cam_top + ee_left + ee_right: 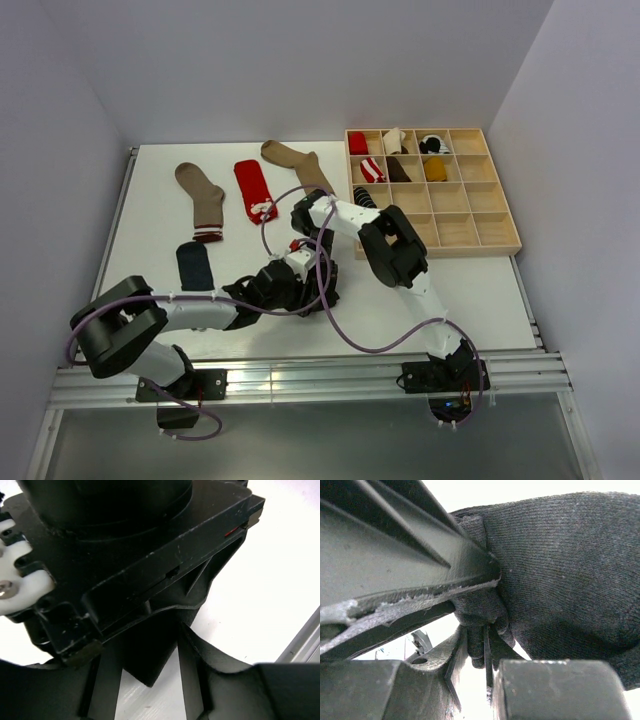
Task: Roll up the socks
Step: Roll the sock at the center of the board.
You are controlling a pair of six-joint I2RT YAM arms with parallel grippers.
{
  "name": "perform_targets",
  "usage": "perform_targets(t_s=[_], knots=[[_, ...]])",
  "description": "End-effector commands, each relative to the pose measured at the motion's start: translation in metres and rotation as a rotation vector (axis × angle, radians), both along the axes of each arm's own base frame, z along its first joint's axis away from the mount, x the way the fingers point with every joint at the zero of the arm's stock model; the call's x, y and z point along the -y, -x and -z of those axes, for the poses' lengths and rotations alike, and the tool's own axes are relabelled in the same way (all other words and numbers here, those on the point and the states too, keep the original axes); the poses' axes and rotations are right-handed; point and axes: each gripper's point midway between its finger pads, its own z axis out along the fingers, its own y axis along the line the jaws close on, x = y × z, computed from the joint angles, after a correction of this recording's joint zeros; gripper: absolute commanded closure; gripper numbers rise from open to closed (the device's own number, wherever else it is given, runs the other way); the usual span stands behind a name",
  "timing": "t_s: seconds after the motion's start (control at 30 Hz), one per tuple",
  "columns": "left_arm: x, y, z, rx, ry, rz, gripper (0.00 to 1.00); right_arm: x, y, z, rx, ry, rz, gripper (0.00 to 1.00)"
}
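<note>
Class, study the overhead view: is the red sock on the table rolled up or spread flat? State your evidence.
Spread flat. The red sock lies stretched full length on the table, with no roll in it.

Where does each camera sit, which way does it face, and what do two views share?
Top external: above and behind the bases, looking down on the table, socks and wooden tray; both arms show.
Left wrist: on the left arm, aimed at the table; black housing fills most.
Right wrist: on the right arm, close on the black sock pinched in its fingers.
Shared: top and left wrist both show the table.
</note>
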Motion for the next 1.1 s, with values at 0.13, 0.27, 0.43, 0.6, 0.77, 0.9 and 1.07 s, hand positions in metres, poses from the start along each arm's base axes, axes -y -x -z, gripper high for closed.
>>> perform_targets(t_s=[0.13,0.27,0.43,0.6,0.77,0.9,1.07], knots=[[0.008,-0.006,0.004,-0.020,0.029,-0.048,0.68,0.002,-0.013,0.032,0.059,0.015,-0.023,0.85],[0.006,0.001,0.016,-0.080,0.028,-0.067,0.84,-0.004,-0.023,0.032,0.136,-0.006,0.044,0.79],[-0.002,0.013,0.025,-0.142,0.069,-0.098,1.00,-0.004,-0.028,0.028,0.170,-0.025,0.161,0.71],[-0.005,0.024,0.035,-0.201,0.076,-0.096,1.00,-0.009,-0.053,0.004,0.286,-0.103,0.322,0.61],[-0.004,0.031,0.037,-0.250,0.094,-0.094,1.00,-0.006,-0.080,-0.034,0.367,-0.212,0.469,0.57],[-0.006,0.034,0.034,-0.296,0.124,-0.092,1.00,0.007,-0.100,-0.063,0.439,-0.308,0.563,0.55],[-0.012,0.039,0.033,-0.392,0.170,-0.101,1.00,0.022,-0.106,-0.092,0.564,-0.418,0.584,0.54]])
